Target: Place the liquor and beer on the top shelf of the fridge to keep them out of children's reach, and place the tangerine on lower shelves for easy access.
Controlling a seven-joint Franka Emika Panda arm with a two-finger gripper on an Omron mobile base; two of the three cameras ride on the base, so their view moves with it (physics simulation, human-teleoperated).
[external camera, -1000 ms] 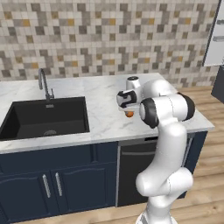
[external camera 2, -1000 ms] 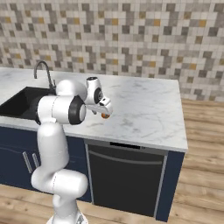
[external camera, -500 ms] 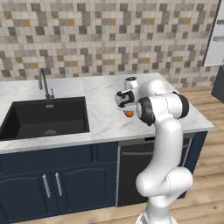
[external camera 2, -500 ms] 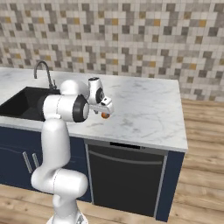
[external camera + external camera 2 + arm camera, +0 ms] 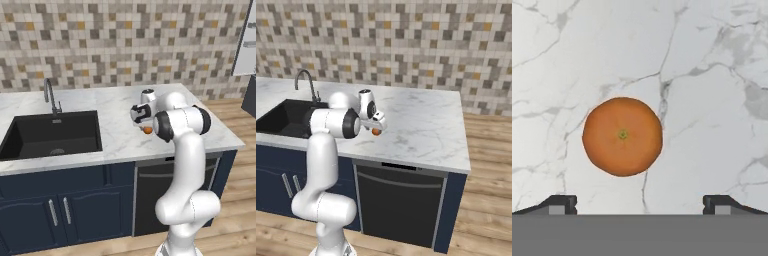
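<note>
Wooden floorboards (image 5: 486,200) run along the foot of dark navy cabinets (image 5: 60,210), and a black dishwasher front (image 5: 398,205) sits under the right end of the run. Above them lies the white marble surface (image 5: 426,125), grey-veined, ending in a free corner at the right. A black sink (image 5: 50,134) is sunk into its left part, with a curved dark faucet (image 5: 50,96) at the sink's far edge. Behind the surface a wall of small beige, grey and ochre mosaic tiles (image 5: 125,45) closes the room; a pale panel (image 5: 246,45) shows at the upper right edge of the left base view.

On the bare marble, near the front edge and right of the sink, rests the tangerine (image 5: 622,136), clear of everything else. The claw (image 5: 640,202) hangs over it pointing down, jaws spread wide and empty, one finger tip on either side of the fruit in the hand view, neither touching it. From the bases the tangerine (image 5: 147,130) shows just below the hand.

Compared with half a second ago, the elbow has shifted slightly while the claw stays over the fruit, as wide as before; the tangerine has not moved.
</note>
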